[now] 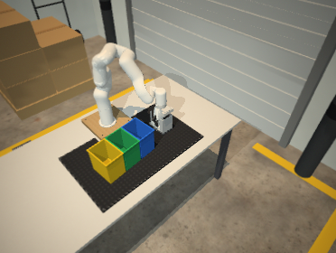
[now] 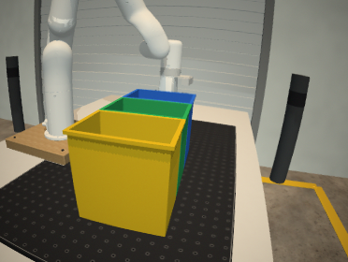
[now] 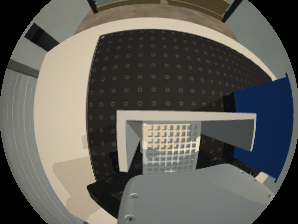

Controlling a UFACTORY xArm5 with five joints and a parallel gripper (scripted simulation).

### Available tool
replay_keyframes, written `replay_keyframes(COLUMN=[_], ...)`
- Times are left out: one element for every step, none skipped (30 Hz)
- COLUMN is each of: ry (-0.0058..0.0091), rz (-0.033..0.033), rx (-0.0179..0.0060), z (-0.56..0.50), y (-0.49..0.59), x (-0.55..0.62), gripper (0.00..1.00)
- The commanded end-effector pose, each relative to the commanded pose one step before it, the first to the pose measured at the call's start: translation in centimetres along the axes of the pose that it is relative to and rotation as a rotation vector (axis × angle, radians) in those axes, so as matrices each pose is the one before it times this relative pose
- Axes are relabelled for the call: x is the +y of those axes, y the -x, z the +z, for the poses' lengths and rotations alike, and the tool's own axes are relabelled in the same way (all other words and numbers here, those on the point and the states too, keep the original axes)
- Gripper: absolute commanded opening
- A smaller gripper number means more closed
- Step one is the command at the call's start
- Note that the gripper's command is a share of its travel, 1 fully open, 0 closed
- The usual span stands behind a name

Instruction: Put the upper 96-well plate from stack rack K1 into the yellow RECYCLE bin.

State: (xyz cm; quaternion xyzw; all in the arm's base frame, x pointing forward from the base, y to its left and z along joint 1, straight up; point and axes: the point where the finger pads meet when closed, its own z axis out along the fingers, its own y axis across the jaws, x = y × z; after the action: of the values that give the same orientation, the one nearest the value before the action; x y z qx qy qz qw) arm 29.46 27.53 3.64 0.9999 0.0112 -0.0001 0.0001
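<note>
Hovering fully open and empty, gripper directly above stack rack K1, likely lining up for a grasp. Sitting in the rack's top slot, upper 96-well plate, far behind yellow RECYCLE bin nearest the camera.

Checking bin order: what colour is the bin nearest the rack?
Blue bin, beside the rack; clearest in the top view.
</note>
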Motion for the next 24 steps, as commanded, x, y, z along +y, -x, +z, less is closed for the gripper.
replay_keyframes(ry=[-0.00274, 0.00000, -0.00001, 0.00000, 0.00000, 0.00001, 0.00000, 0.00000, 0.00000, 0.00000, 0.00000, 0.00006, -0.00011, 0.00005, 0.00000, 0.00000, 0.00000, -0.00010, 0.00003, 0.00001, -0.00002, -0.00002, 0.00008, 0.00000], rz=[-0.00001, 0.00000, 0.00000, 0.00000, 0.00000, 0.00000, 0.00000, 0.00000, 0.00000, 0.00000, 0.00000, 0.00000, 0.00000, 0.00000, 0.00000, 0.00000, 0.00000, 0.00000, 0.00000, 0.00000, 0.00000, 0.00000, 0.00000, 0.00000], rx=[0.00304, 0.00000, 0.00001, 0.00000, 0.00000, -0.00001, 0.00000, 0.00000, 0.00000, 0.00000, 0.00000, -0.00007, 0.00012, -0.00005, 0.00000, 0.00000, 0.00000, 0.00011, -0.00003, -0.00001, 0.00002, 0.00002, -0.00009, 0.00000], z=[0.034, 0.065, 0.075, 0.067, 0.067, -0.007, 0.003, 0.002, 0.001, 0.001, 0.000, -0.006, -0.002, 0.008, 0.000, 0.000, 0.000, -0.007, 0.002, 0.000, -0.001, -0.001, -0.057, 0.000], y=[-0.113, 0.000, -0.002, 0.000, 0.000, 0.001, -0.001, 0.000, 0.000, 0.000, 0.000, 0.003, -0.005, 0.002, 0.000, 0.000, 0.000, -0.004, 0.001, 0.001, -0.001, -0.001, 0.002, 0.000], x=[-0.102, 0.001, -0.001, 0.000, 0.000, 0.001, -0.001, 0.000, 0.000, 0.000, 0.000, 0.002, -0.004, 0.002, 0.000, 0.000, 0.000, -0.003, 0.001, 0.000, -0.001, -0.001, 0.002, 0.000], gripper=[1.00, 1.00, 1.00, 1.00, 1.00, 1.00, 1.00, 1.00, 1.00, 1.00, 1.00, 1.00, 1.00, 1.00, 1.00, 1.00, 1.00, 1.00, 1.00, 1.00, 1.00, 1.00, 0.00, 0.00])
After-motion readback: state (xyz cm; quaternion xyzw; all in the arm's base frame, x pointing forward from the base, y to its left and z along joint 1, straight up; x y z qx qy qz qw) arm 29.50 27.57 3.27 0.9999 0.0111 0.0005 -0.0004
